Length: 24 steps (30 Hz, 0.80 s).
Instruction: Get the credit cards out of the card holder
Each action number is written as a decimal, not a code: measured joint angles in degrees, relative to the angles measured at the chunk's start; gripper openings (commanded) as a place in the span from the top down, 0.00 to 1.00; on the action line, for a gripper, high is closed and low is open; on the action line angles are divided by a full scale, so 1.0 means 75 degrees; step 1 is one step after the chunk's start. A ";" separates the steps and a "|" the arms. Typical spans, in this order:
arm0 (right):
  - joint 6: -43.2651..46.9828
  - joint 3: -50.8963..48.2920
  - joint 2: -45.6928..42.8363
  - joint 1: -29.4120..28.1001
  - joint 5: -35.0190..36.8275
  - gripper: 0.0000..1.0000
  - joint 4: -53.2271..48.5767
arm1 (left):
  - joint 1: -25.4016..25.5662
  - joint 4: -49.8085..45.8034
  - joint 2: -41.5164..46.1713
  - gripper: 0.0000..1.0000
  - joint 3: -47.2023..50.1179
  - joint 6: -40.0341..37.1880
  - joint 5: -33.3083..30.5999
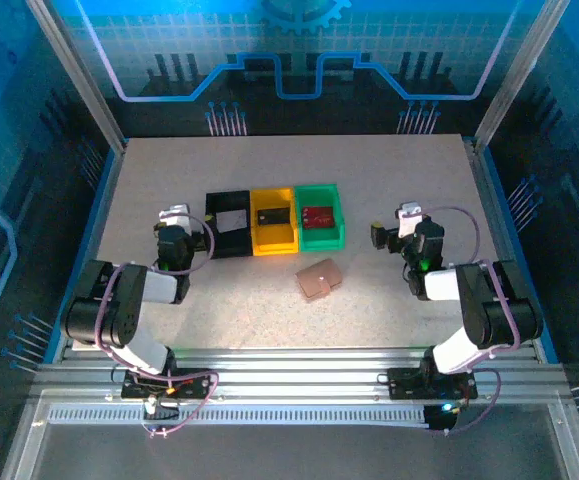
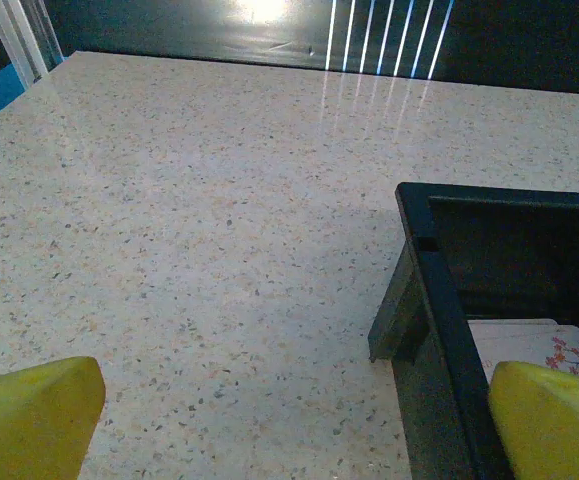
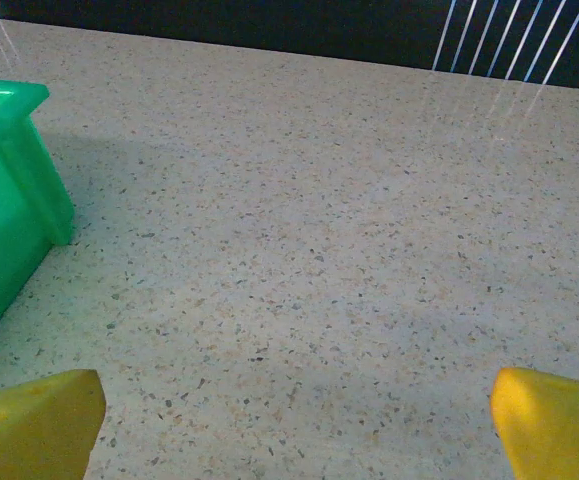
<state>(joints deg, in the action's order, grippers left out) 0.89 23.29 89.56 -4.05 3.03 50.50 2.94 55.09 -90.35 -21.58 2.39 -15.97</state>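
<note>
- While the left end effector [image 1: 174, 213] and right end effector [image 1: 410, 211] gape wide and empty, the card holder [image 1: 318, 279] lies folded on the worktop [image 1: 389, 170] between them, well apart from both.
- Credit cards [image 1: 317, 215] lie in the trays [image 1: 275, 244] behind it.

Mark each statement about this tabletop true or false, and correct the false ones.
1. The card holder lies on the table, outside the trays. True.
2. The green tray holds a red card. True.
3. The left end effector grips the card holder. False: it is open and empty, beside the black tray.
4. The yellow tray ends the row on the right. False: it stands in the middle, between black and green.
</note>
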 measured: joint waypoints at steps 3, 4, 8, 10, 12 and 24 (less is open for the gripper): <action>0.0000 0.0000 0.0000 0.0000 0.0000 0.00 0.0000 | 0.0000 0.0000 0.0000 0.01 0.0000 0.0000 0.0000; 0.0000 0.0000 0.0000 0.0000 0.0000 0.00 0.0000 | 0.0000 0.0003 0.0000 0.01 0.0000 0.0000 0.0000; 0.0000 0.0000 0.0000 0.0000 -0.0012 0.00 -0.0006 | 0.0000 0.0003 0.0000 0.01 0.0000 0.0000 0.0000; 0.0000 0.0000 0.0000 0.0000 -0.0035 0.00 -0.0009 | 0.0000 0.0000 0.0000 0.01 0.0000 0.0000 -0.0003; 0.0000 0.0000 0.0000 0.0015 -0.0079 0.00 -0.0015 | 0.0000 0.0000 0.0000 0.01 0.0000 0.0000 0.0000; -0.0003 0.0000 0.0000 0.0122 -0.0277 0.00 -0.0015 | 0.0000 0.0000 0.0000 0.01 0.0000 -0.0003 0.0006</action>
<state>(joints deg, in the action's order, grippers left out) 0.86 23.29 89.56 -3.14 0.95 50.39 2.94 55.09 -90.35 -21.58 2.37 -15.92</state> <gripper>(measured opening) 0.998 0.994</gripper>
